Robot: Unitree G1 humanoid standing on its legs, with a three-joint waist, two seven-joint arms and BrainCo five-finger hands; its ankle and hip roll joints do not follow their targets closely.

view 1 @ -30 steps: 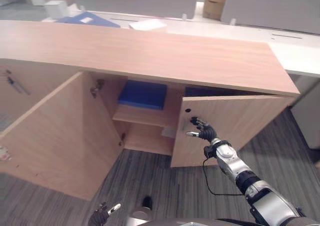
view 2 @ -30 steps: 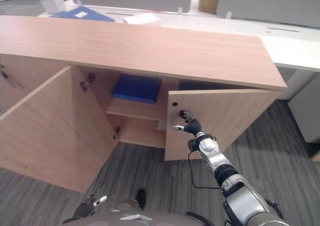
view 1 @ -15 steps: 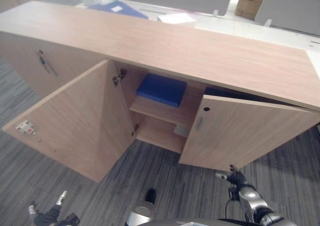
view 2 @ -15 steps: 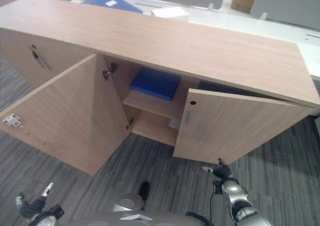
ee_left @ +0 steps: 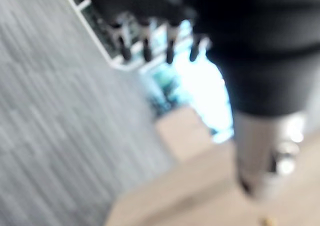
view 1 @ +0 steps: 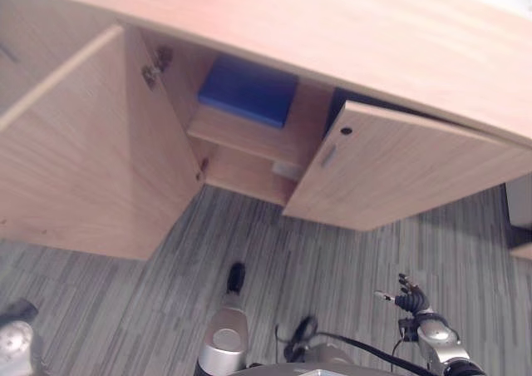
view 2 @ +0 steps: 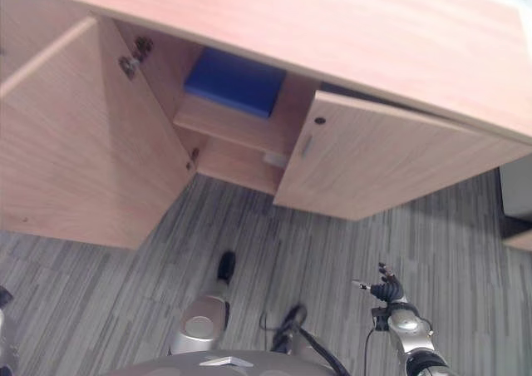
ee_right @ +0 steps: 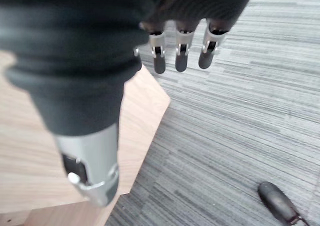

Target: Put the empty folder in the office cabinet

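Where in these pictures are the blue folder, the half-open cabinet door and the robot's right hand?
blue folder (view 1: 249,90): left eye view, on its flat blue cover.
half-open cabinet door (view 1: 407,176): left eye view, middle of its wooden front.
right hand (view 2: 386,290): right eye view, on its dark palm.

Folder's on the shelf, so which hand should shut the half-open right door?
Right, probably. The right hand hangs open over the floor just in front of the half-open right door. The left hand, also open, is low on the far left, on the near side of the wide-open left door.
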